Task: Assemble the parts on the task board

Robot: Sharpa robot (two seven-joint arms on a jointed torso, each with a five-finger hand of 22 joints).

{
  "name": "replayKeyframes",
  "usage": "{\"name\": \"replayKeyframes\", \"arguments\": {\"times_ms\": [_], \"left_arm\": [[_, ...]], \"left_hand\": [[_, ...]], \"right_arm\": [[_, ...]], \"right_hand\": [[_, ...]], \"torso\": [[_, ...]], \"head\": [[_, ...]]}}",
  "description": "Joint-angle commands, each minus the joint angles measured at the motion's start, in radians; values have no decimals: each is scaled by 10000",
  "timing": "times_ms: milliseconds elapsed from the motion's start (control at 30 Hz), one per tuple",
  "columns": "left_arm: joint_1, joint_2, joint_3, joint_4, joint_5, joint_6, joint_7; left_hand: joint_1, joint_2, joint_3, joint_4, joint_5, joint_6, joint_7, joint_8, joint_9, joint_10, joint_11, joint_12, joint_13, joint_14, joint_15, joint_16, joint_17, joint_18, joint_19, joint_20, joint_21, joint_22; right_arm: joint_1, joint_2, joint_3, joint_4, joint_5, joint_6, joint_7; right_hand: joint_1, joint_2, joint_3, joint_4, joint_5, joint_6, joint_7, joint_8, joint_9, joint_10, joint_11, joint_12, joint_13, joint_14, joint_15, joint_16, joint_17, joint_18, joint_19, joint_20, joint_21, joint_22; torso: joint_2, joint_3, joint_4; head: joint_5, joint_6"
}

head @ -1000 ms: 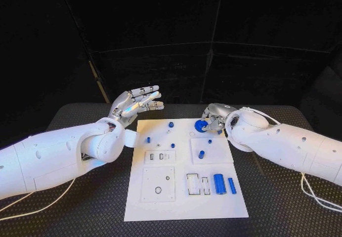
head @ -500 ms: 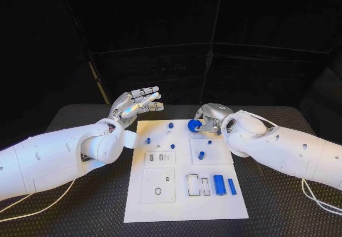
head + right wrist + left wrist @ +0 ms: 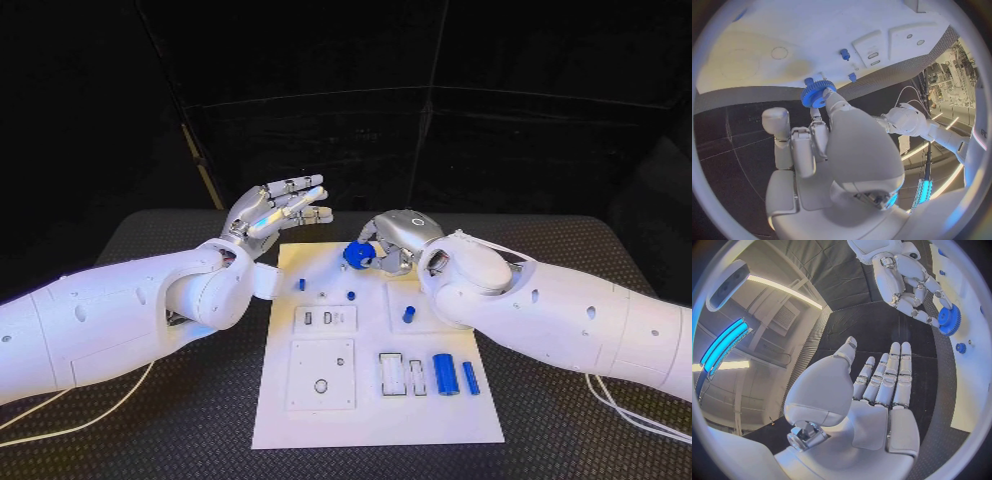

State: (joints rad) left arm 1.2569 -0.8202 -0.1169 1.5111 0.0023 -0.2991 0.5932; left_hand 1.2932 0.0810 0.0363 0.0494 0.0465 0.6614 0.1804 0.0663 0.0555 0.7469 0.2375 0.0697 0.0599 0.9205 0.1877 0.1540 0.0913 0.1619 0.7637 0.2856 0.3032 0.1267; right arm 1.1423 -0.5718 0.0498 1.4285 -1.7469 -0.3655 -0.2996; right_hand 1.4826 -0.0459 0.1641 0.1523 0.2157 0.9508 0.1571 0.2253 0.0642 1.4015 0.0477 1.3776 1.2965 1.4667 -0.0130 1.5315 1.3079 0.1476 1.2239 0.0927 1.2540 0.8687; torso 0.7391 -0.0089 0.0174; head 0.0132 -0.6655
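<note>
The head camera looks steeply down from above the task board (image 3: pixel 378 350), taking in the whole board on the worktop (image 3: pixel 577 440). The left wrist camera sits close behind the left robot hand (image 3: pixel 873 405), facing along its palm toward the board's far edge. The right wrist camera sits behind the right robot hand (image 3: pixel 826 145), close above the board. All three share the blue gear (image 3: pixel 356 255) beside that far edge.

Gear (image 3: pixel 356 254): blue plastic, matt, toothed rim. Board (image 3: pixel 368 415): white, smooth, matt, flat plate. Cylinder (image 3: pixel 444 373): blue, smooth, slight sheen. Table (image 3: pixel 173 425): black, matt, rough woven-looking texture. Right hand (image 3: pixel 392 240): silver metallic, glossy. Left hand (image 3: pixel 277 210): silver metallic, glossy. Arm (image 3: pixel 108 320): white, smooth, glossy plastic shell.
</note>
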Motion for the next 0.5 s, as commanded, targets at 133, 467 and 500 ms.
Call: {"name": "replayKeyframes", "arguments": {"times_ms": [133,467,500], "left_arm": [[13,47,10,4,0,135,35],[14,88,10,-108,0,174,31],[14,95,10,-126,0,178,33]], "left_hand": [[-24,121,1,-65,39,-50,1073,-56,-1,-59,25,-66,-4,12,8,-68,-13,121,-39,-6,-43,-15],[-26,128,3,-65,39,-51,1075,-60,-1,-56,26,-69,-4,13,9,-71,-14,120,-39,-6,-45,-17],[-26,128,3,-65,39,-51,1075,-60,-1,-56,26,-69,-4,13,9,-71,-14,120,-39,-6,-45,-17]], "right_arm": [[-37,421,-39,-387,-381,-20,48],[-119,984,-113,-962,-387,144,139],[-126,1026,-117,-1008,-387,153,144]], "right_hand": [[-69,-18,87,15,15,249,-176,-68,10,16,46,44,-12,810,-72,50,1497,-208,17,-53,59,11],[-103,-32,130,16,-13,230,-161,-114,6,7,59,35,-19,812,-62,52,1505,-210,18,-47,62,17],[-103,-32,130,16,-13,230,-161,-114,6,7,59,35,-19,812,-62,52,1505,-210,18,-47,62,17]], "torso": [[7,-2,5],[10,18,-4],[12,19,-3]], "head": [[18,-12],[36,-37],[28,-35]]}}
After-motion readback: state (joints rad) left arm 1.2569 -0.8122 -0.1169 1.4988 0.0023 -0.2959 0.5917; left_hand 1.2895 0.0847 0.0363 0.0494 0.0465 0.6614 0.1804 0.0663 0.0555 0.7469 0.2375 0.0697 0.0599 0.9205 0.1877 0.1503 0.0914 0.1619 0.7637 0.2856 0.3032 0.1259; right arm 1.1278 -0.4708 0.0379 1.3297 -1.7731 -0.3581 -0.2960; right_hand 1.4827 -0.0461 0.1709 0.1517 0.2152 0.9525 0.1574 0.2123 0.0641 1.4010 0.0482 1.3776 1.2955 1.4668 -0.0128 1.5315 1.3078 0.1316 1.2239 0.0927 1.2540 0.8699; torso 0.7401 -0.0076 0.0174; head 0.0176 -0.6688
